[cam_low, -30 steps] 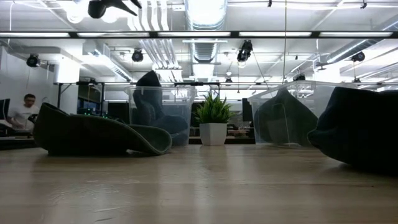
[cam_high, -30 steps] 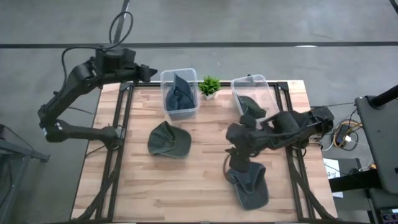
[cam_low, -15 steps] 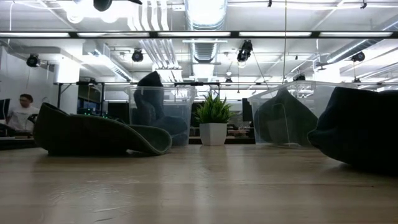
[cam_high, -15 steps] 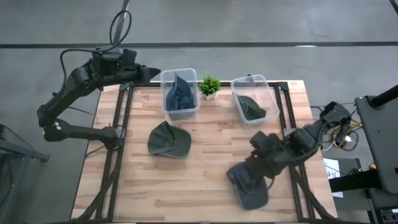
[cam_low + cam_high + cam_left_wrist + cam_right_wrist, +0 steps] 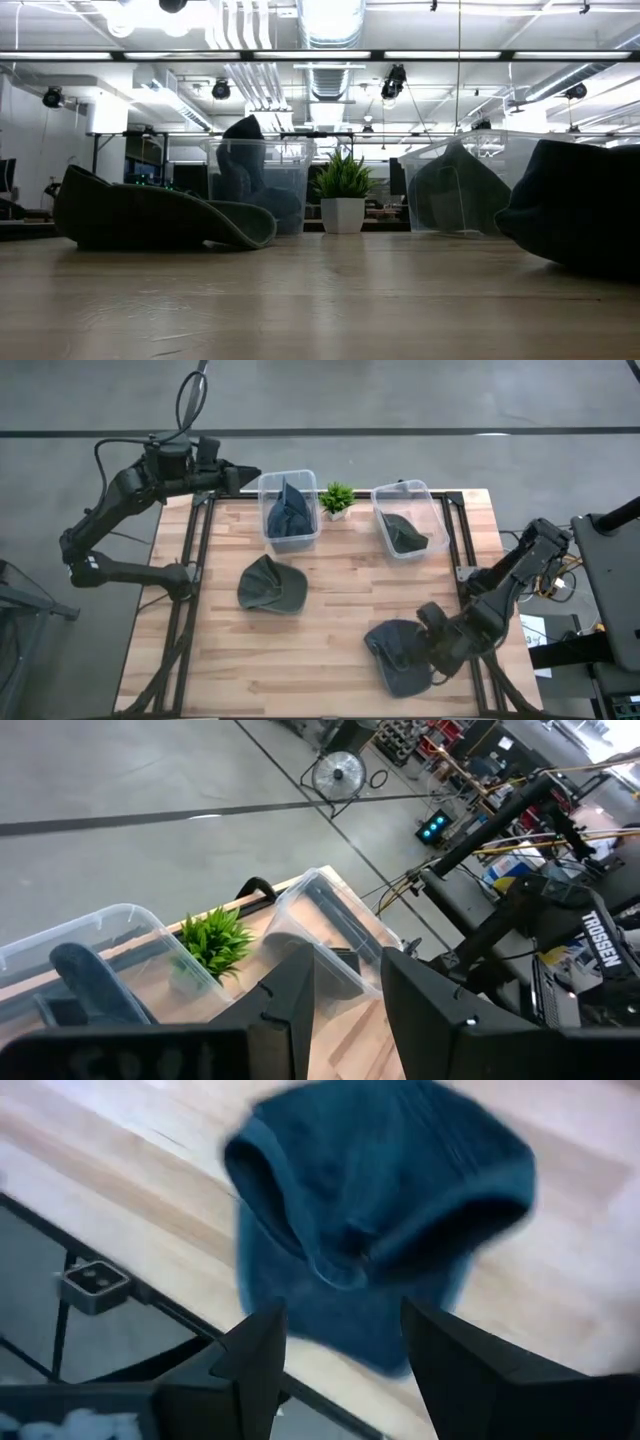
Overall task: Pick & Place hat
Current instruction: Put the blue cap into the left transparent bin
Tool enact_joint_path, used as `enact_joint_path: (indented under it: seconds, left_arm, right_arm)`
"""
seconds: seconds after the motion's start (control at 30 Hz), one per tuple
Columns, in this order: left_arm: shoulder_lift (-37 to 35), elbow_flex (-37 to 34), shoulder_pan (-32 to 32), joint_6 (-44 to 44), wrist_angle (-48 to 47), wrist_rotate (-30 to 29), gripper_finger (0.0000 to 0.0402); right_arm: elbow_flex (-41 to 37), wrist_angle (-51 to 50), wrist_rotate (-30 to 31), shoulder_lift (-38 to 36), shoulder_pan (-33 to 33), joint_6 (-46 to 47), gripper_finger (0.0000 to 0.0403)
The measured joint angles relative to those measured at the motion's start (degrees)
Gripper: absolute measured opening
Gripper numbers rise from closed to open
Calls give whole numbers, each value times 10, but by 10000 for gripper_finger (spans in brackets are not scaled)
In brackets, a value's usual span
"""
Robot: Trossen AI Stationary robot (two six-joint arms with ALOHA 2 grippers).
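High view is showing me two dark caps loose on the wooden table: one cap lying left of centre, and a second cap sitting near the front right corner. I am hovering the right gripper just beside that second cap, on its right-hand side, low over the boards, so the cap is lying immediately toward the table's middle from the claw. Through the right wrist camera I am looking straight past my fingers at the cap, and the jaws are standing apart with nothing between them, so the claw is released and empty. The cap's long axis is running roughly from the table's front edge toward the back, crown nearer the back, as far as I can judge. The left gripper is waiting beyond the back left corner, beside the left bin, its fingers parted and empty in its own wrist picture. I am judging the right arm to be far the nearer one for this cap, and the right bin, already holding a hat, the likely drop.
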Motion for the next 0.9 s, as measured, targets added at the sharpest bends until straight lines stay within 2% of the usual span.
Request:
enact_joint_path:
  seconds: [0.13, 0.37, 0.63, 0.9]
  left_arm:
    - [0, 0, 0, 4, 0, 3, 110]
    - [0, 0, 0, 2, 0, 7, 110]
    - [0, 0, -1, -15, 3, 8, 110]
    - [0, 0, -1, -10, 2, 9, 110]
  right_arm:
    - [-21, 2, -31, 5, 36, 62, 192]
    - [-76, 26, -37, 34, 77, 101, 192]
    - [-165, 182, -36, 48, 83, 110, 192]
    - [-211, 256, -31, 71, 84, 108, 179]
